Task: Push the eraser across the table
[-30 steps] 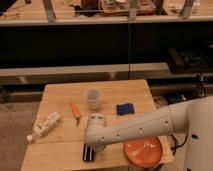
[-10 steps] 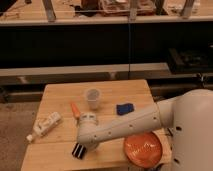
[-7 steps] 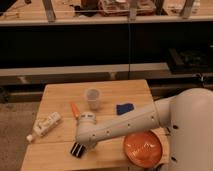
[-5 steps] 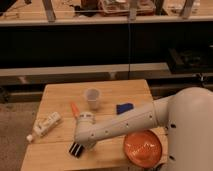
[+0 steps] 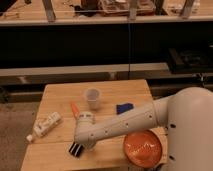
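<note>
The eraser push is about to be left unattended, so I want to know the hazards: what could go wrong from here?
1. The eraser lies near the table's front edge under the gripper; a push toward that edge could drop it.
2. A push away from the edge could drive it into the carrot or the cup.
3. The arm passes just above the orange bowl and might nudge it.

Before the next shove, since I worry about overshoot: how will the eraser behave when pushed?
The eraser looks like a flat, rigid block, so it should slide, not roll. It lies near the table's front edge, so it may drop off. The gripper meets one end, so it may swivel.
</note>
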Motion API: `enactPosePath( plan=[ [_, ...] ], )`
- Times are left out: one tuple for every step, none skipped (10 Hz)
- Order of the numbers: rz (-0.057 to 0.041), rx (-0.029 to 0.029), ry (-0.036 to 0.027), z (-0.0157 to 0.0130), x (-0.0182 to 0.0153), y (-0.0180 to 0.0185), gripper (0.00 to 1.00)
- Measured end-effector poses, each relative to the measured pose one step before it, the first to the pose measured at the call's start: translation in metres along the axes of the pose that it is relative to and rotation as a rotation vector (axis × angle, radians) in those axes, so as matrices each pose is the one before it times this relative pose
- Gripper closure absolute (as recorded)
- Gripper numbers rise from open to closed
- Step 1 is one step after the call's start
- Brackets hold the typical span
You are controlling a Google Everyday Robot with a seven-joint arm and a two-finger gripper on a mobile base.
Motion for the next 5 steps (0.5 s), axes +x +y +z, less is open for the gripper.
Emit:
enactPosePath(
  plan=[
    [-0.00433, 0.00250, 0.00085, 0.00101, -0.00116, -0.00709, 1.00],
    [-0.00256, 0.00033, -0.00032, -0.00014, -0.00067, -0.00108, 1.00],
    [-0.00286, 0.00398, -0.00117, -0.00061, -0.00069, -0.00086, 1.00],
    [0.00157, -0.00065, 0.00024, -0.00058, 0.00051, 0.00042, 1.00],
    [0.00002, -0.00522, -0.00062, 0.00052, -0.00050, -0.00020, 1.00]
  ],
)
